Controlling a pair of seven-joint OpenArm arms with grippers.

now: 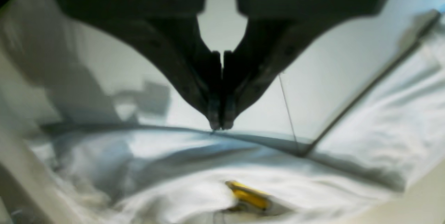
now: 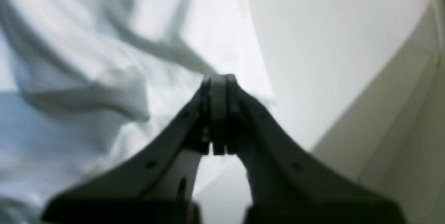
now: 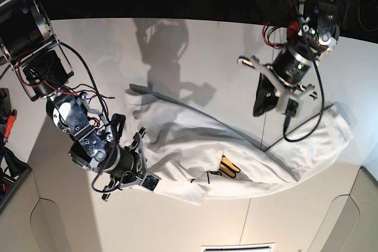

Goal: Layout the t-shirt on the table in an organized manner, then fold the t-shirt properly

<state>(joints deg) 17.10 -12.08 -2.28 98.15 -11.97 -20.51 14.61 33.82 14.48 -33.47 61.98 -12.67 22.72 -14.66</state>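
T-shirt (image 3: 248, 154) lies bunched across lower-center of table (image 3: 195, 45), not yet spread. Right pincer (image 2: 218, 78) clamped on its edge, prob. to pull flat; left pincer (image 1: 219, 125) together, empty, above cloth.

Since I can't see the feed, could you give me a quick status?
Both end effectors shut: left raised clear of the t-shirt, right at its edge. Shirt bunched, unfolded. Nothing in the way.

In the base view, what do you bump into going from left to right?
Right tool → yellow letters on the t-shirt → left tool.
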